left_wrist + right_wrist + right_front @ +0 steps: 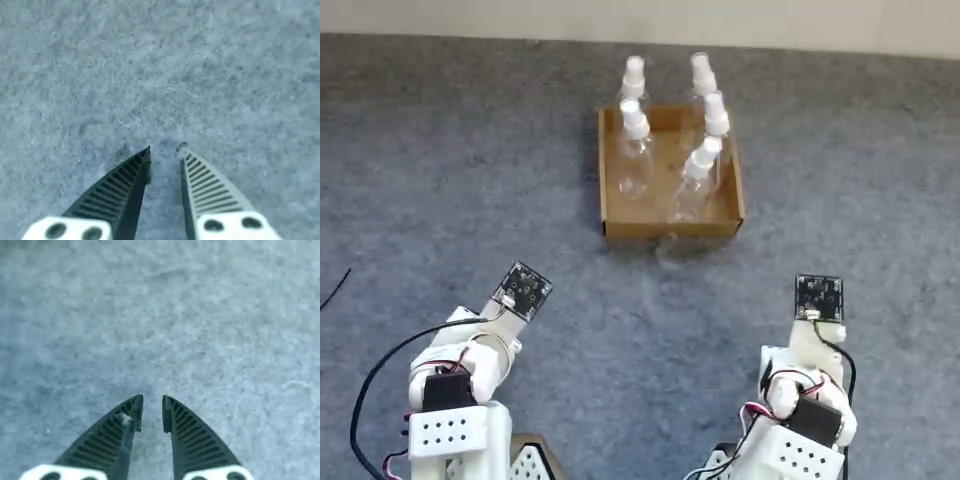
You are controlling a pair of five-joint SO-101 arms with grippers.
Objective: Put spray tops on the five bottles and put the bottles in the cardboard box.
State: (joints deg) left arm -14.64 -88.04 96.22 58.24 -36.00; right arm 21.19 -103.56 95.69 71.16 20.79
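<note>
- Left gripper [164,149]: my fingers are released and nearly together, with a thin strip of grey carpet [440,150] showing between the tips. Nothing is held.
- Right gripper [152,399]: same state, with an even narrower slit and nothing held.
- Cardboard box [670,228]: both arms are folded back on its near side, well apart from it. I judge this a parked pose, chosen so nothing can knock the bottles.
- Bottles, all five with spray tops on:
  - One upright bottle [635,150] is inside the box at its left.
  - One upright bottle [716,112] is inside the box at its right.
  - A tilted bottle [692,185] is also inside, leaning towards the box's right wall; I judge the wall is propping it up.
  - Two far bottles [634,72] [701,70] rise at the box's far wall. I cannot tell whether they stand inside it or just beyond.
- Judgement: capping is done. Boxing is done too, unless those two are outside.
- Views: the high view gives the box and bottles but hides my fingertips under the wrist cameras. The wrist views give the fingertips over carpet.
</note>
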